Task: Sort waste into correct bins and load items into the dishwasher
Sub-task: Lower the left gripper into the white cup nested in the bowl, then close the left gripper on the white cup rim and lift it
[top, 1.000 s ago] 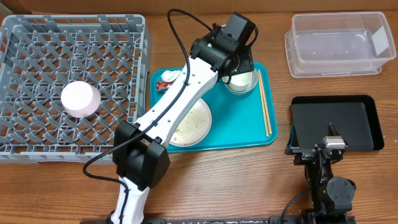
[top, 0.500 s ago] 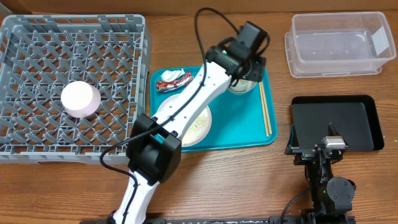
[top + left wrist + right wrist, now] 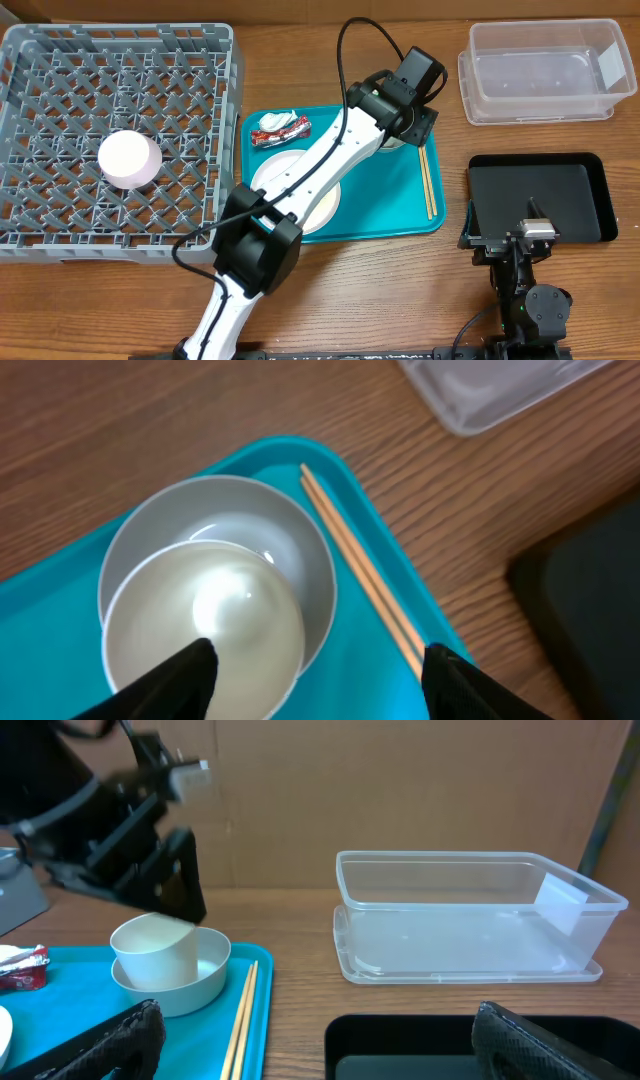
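My left gripper [image 3: 407,100] is open and empty above the back right corner of the teal tray [image 3: 345,225]. In the left wrist view its fingers [image 3: 320,682] straddle the right rim of a grey bowl [image 3: 300,545] holding a white cup [image 3: 205,625]. Wooden chopsticks [image 3: 428,178] lie along the tray's right edge. A red-and-white wrapper [image 3: 280,128] lies at the tray's back left. A white plate [image 3: 275,180] is partly hidden under the arm. My right gripper [image 3: 520,243] is open and empty, raised, at the black bin's [image 3: 545,195] near edge.
A grey dish rack [image 3: 60,70] fills the left side, with a pink cup [image 3: 129,158] upside down in it. A clear plastic bin [image 3: 545,70] stands at the back right. The right wrist view shows the cup [image 3: 155,950], chopsticks [image 3: 243,1015] and clear bin [image 3: 460,920].
My left arm has shifted a little to the right over the tray, ending over the bowl's right side and uncovering more of the wrapper. The right arm has not moved.
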You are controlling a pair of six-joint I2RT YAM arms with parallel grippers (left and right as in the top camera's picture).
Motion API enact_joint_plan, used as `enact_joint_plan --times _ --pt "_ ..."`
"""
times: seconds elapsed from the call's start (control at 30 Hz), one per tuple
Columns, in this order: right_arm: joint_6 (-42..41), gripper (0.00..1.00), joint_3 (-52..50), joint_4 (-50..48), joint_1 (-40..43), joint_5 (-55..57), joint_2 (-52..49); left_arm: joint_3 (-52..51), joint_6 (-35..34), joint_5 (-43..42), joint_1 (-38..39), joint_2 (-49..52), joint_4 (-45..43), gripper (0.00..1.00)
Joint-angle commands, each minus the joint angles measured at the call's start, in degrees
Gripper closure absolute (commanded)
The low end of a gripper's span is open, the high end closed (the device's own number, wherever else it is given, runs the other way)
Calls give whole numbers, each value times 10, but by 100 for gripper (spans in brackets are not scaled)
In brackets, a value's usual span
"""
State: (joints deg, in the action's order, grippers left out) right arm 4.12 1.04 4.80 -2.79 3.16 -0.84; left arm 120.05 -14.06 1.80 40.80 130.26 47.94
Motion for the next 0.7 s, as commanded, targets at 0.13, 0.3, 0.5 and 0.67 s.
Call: enact_joint_plan --times 0.13,0.3,0.5,0.67 --pt "2 0 -6 -2 -4 -3 7 0 23 18 -3 20 3 44" --pt "2 0 -6 -2 -4 -3 7 0 23 18 -3 31 34 46" --pt "2 0 -6 -2 -4 -3 7 0 23 18 -3 35 30 45" --pt "2 0 -6 -2 -4 -3 7 -1 23 28 -3 35 28 54"
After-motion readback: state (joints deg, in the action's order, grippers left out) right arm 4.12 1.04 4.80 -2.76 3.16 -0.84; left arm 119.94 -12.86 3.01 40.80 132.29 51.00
